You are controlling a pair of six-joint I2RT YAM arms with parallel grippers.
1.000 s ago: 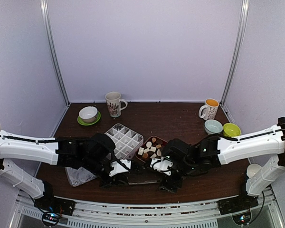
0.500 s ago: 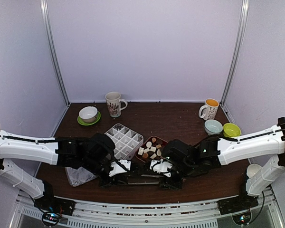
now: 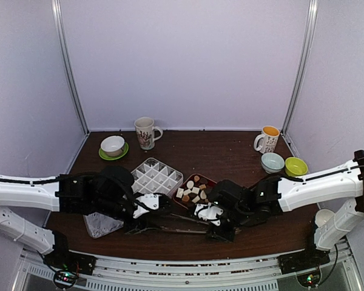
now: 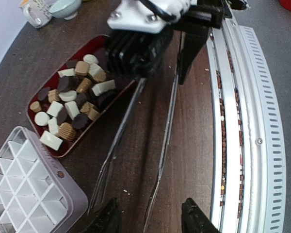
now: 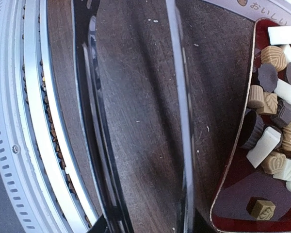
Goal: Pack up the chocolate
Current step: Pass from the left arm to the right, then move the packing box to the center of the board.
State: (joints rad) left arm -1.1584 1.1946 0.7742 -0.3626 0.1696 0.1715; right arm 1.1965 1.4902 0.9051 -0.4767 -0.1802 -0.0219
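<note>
Compared with a second ago, the left arm is rising, and the left gripper (image 4: 153, 219) is standing open at the tips of the tongs (image 4: 120, 141), gripping nothing. The right gripper (image 3: 221, 233) is reaching low, clamping the tongs' far end. The chocolate (image 4: 70, 104) is lying in the red tray (image 5: 237, 194).

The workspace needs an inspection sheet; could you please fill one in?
Surface: brown table, few specks.
Job's things: chocolate in red tray; grid box empty; tongs beside tray.
Clutter: patterned mug, orange mug, white bowl, blue bowl, green bowl at back; grey tray at front left.
Tools: left tool open, at tongs' tips; right tool partly open on tongs.
Cables: black cables along the arms.
Surroundings: pale walls; metal rail in front.
</note>
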